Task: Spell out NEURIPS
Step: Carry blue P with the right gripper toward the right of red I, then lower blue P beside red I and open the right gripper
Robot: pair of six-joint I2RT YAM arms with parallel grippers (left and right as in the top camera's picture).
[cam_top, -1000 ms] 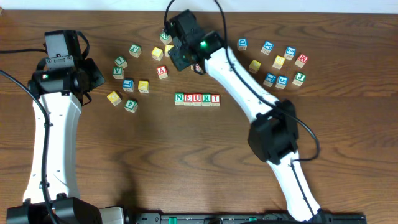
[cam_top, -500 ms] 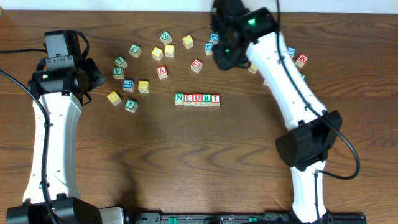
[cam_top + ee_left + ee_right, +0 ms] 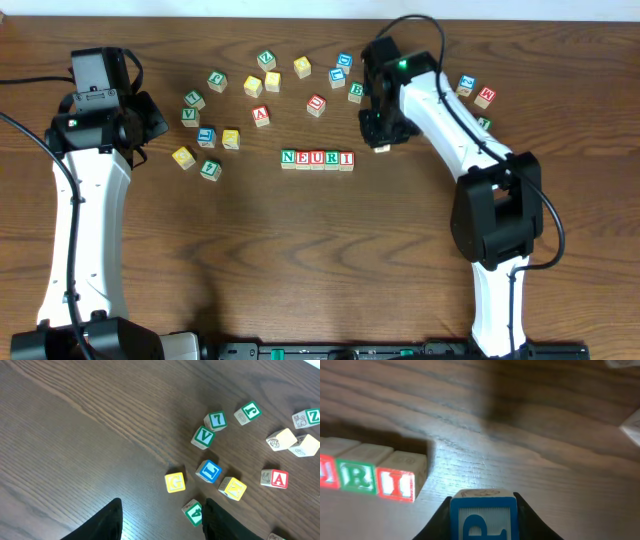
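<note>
1. A dark brown wood-grain table (image 3: 300, 250) fills the overhead view. A thin pale strip (image 3: 500, 8) runs along its far edge, and nothing more of the room shows.
2. Two white-and-black robot arms reach in from the near edge, one on each side.
3. Near the middle of the table lies a row of five cubes (image 3: 317, 159), touching side by side and reading N, E, U, R, I.
4. Loose cubes (image 3: 262, 87) with other letters are scattered across the far half, in groups to the left, centre and right.
5. The right gripper (image 3: 382, 138) hangs just past the I end of the row, slightly to its far side.
6. Its jaws are closed on a P cube (image 3: 484, 519) with a blue frame.
7. In the right wrist view, the P cube sits between two dark fingers (image 3: 439, 522). The I cube (image 3: 397, 482) is to its left, with a patch of bare wood between them. Whether the P cube touches the table cannot be told.
8. The left gripper (image 3: 161, 515) is at the far left, well apart from the row. Its fingers stand apart over bare wood and hold nothing.
9. In the left wrist view, a green cube (image 3: 194, 511) appears beside one finger. A yellow G cube (image 3: 175, 482) and a blue L cube (image 3: 208, 471) lie just beyond.
</note>
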